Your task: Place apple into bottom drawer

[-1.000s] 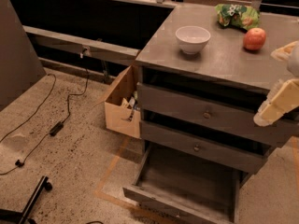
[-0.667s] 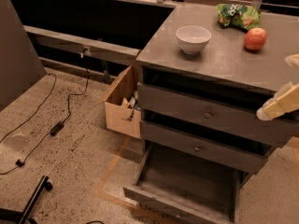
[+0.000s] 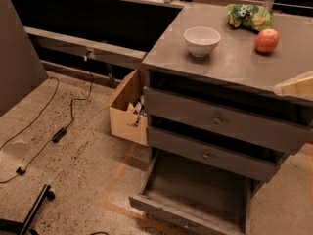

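Observation:
The apple (image 3: pixel 266 40) is small, round and red-orange, and sits on the grey cabinet top (image 3: pixel 230 65) at the back right, next to the green snack bag (image 3: pixel 248 15). The bottom drawer (image 3: pixel 195 195) is pulled out below the two upper drawers, a wide empty tray. My gripper (image 3: pixel 296 86) shows only as a cream tip at the right edge, over the cabinet's front right corner, in front of and apart from the apple.
A white bowl (image 3: pixel 201 40) stands on the top left of the apple. An open cardboard box (image 3: pixel 128 109) sits on the floor beside the cabinet. Black cables (image 3: pixel 58 131) run across the floor at left. A black stand leg (image 3: pixel 34 212) lies at bottom left.
My gripper has pulled back toward the right edge, so less of it shows. The apple, bowl and drawers have not moved.

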### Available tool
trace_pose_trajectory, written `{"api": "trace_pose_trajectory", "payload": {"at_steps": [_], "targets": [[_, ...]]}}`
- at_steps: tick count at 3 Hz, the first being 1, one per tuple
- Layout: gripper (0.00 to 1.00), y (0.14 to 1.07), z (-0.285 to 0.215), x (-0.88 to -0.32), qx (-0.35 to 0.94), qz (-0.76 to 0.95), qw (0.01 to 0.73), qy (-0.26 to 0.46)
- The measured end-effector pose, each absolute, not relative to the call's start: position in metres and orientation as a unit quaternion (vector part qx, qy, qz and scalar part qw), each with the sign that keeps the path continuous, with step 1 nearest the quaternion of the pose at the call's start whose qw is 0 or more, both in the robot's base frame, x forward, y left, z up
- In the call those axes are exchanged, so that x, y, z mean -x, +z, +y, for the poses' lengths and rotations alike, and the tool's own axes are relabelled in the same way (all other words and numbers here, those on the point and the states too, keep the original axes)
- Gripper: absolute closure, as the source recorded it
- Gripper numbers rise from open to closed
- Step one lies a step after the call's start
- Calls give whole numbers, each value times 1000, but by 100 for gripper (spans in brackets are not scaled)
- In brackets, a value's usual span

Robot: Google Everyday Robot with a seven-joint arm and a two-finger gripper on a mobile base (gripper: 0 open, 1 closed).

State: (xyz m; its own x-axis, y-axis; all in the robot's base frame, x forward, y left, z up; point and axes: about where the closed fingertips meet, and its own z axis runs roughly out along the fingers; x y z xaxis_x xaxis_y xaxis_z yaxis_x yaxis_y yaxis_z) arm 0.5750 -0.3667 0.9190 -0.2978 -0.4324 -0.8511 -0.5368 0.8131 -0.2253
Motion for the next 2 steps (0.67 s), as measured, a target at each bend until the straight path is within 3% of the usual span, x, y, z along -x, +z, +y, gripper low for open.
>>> {"api": "trace_pose_trajectory", "payload": {"at_steps": [2], "targets": [[0, 910, -434, -639, 133, 821, 556, 11]]}}
